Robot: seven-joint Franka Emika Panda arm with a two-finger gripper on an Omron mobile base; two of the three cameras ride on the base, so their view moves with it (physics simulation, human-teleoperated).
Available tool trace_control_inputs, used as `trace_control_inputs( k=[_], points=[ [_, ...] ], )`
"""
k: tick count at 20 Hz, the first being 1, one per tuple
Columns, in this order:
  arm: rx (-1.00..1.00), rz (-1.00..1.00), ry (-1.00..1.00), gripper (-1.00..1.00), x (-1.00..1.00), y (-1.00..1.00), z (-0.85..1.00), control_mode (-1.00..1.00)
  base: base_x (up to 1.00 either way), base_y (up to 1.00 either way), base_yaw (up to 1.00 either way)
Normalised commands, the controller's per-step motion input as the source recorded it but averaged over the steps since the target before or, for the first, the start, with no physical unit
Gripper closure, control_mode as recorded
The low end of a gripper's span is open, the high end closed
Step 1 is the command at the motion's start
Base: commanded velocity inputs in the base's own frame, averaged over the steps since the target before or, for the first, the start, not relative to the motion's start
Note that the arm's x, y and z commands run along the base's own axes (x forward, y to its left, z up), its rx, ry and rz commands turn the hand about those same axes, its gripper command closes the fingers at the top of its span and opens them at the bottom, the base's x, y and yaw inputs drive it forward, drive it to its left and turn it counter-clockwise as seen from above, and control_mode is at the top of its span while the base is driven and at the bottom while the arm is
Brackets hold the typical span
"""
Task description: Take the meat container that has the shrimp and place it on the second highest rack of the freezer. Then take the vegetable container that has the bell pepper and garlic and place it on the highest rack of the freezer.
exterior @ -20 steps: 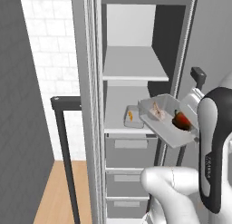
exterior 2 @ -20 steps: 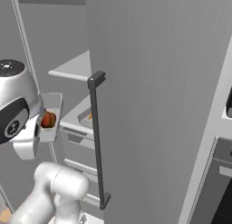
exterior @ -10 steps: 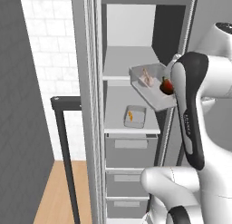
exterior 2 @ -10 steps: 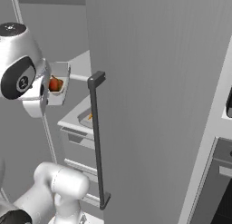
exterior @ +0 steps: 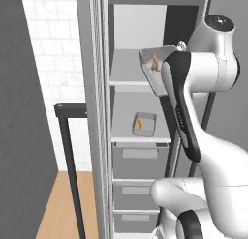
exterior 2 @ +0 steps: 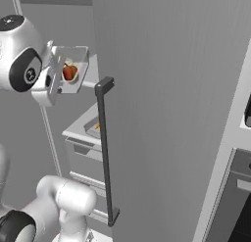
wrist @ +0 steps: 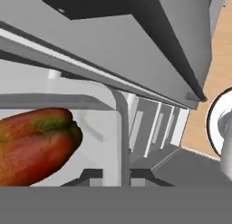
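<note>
The end effector (wrist: pixel 111 175) is pinching the near rim of the vegetable container (exterior 2: pixel 73 69), its jaws drawn together on the thin wall at the bottom centre of the hand view. The container is hanging in the upper left of the right base view, just in front of the open freezer, level with the highest rack (exterior: pixel 127 68), which is showing at upper centre of the left base view. The rack is lying beyond the container's far edge, so the coming move looks like a push straight inward. The container is a shallow pale tray, tilted, carrying a red-green bell pepper (wrist: pixel 36 143). The meat container (exterior: pixel 144 123) is sitting on the second rack (exterior: pixel 125 129).
</note>
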Motion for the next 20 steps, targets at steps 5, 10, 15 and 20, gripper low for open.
trace_control_inputs(
  k=[5, 10, 15, 20],
  points=[
    [0.00, -0.10, -0.05, 1.00, 0.86, 0.00, -0.41, -1.00, 0.00, 0.00, 0.00],
    [0.00, -0.09, -0.08, 1.00, 0.73, 0.00, -0.05, -1.00, 0.00, 0.00, 0.00],
    [0.01, -0.08, 0.21, 1.00, 0.47, -0.10, 0.17, -1.00, 0.00, 0.00, 0.00],
    [0.00, -0.02, 0.16, 1.00, 0.42, -0.01, 0.00, -1.00, 0.00, 0.00, 0.00]
  ],
)
